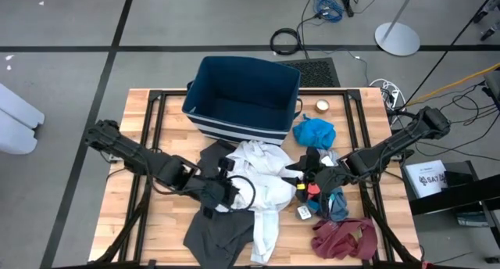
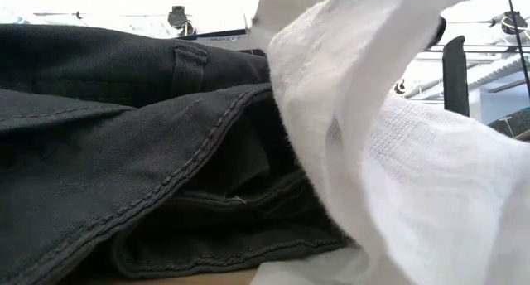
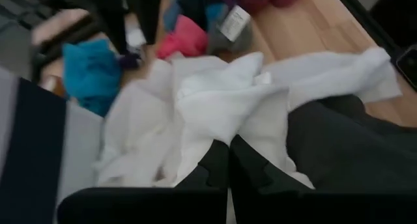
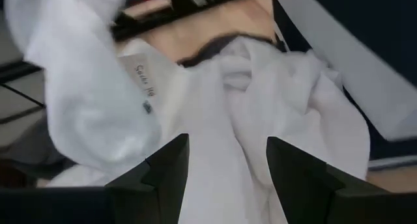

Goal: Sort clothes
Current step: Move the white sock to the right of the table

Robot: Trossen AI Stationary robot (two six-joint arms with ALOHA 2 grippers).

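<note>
While the left hand (image 1: pixel 231 189) is shut tight on the white garment (image 1: pixel 262 175), the right hand (image 1: pixel 306 177) waits part open; lifting it clear toward the bin (image 1: pixel 242 97) should follow.

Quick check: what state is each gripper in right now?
Left gripper: shut on the white garment.
Right gripper: open, over the white garment, holding nothing.

Soft crinkled white cloth top (image 2: pixel 414 185); matt dark grey twill garment (image 2: pixel 108 152), stitched seams; pale wooden slatted table (image 1: pixel 156 230).
</note>
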